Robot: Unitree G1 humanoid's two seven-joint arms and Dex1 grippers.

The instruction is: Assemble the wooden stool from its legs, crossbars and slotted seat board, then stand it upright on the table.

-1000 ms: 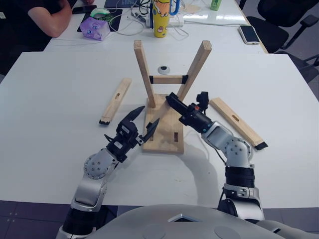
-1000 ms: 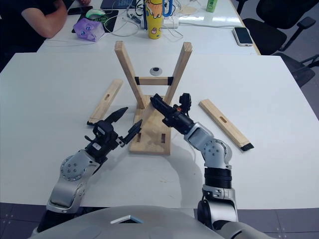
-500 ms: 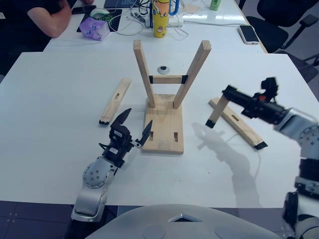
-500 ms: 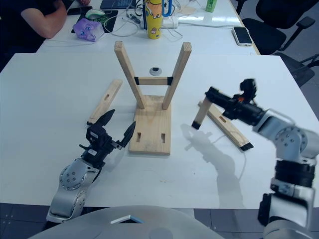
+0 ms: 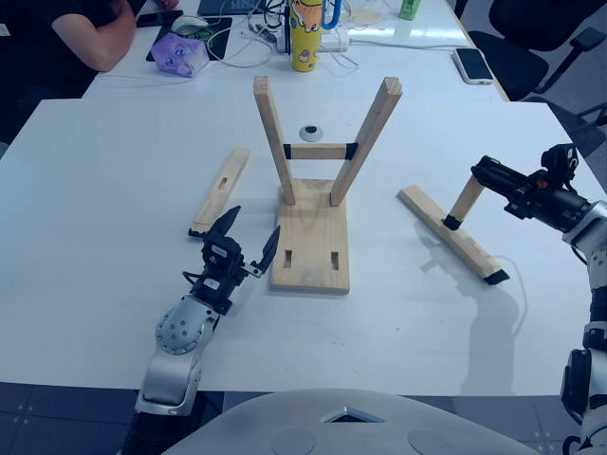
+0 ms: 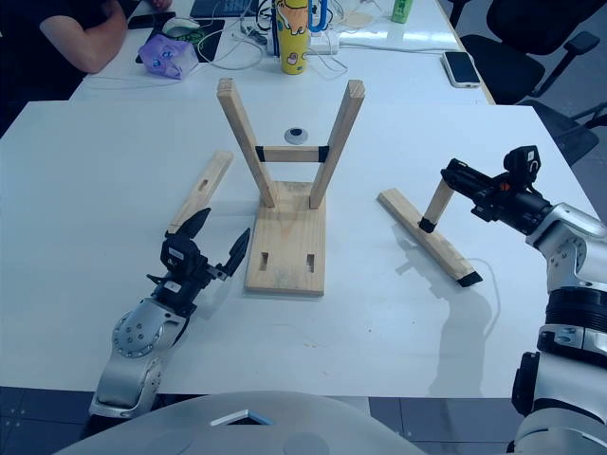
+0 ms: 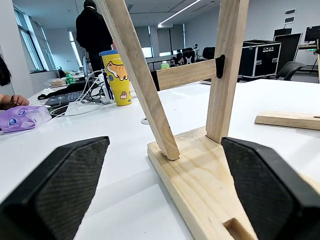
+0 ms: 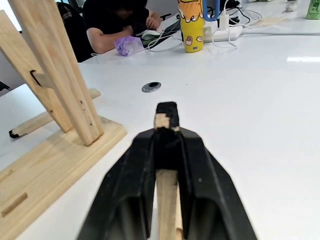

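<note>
The slotted seat board lies flat mid-table. Two legs stand in its far slots, splayed and joined by a crossbar. One loose leg lies to the board's left, another to its right. My right gripper is shut on a short black-tipped crossbar, which hangs tilted with its lower end just over the right loose leg; the wrist view has the bar between the fingers. My left gripper is held open above the table, close to the board's left edge.
A small round disc lies behind the standing legs. On the far table stand a yellow cup, a purple bag and a phone. The table's right edge runs near my right arm.
My right gripper has swung away from the seat board to the right, carrying the short crossbar over the right loose leg. My left gripper has drawn back slightly from the board.
</note>
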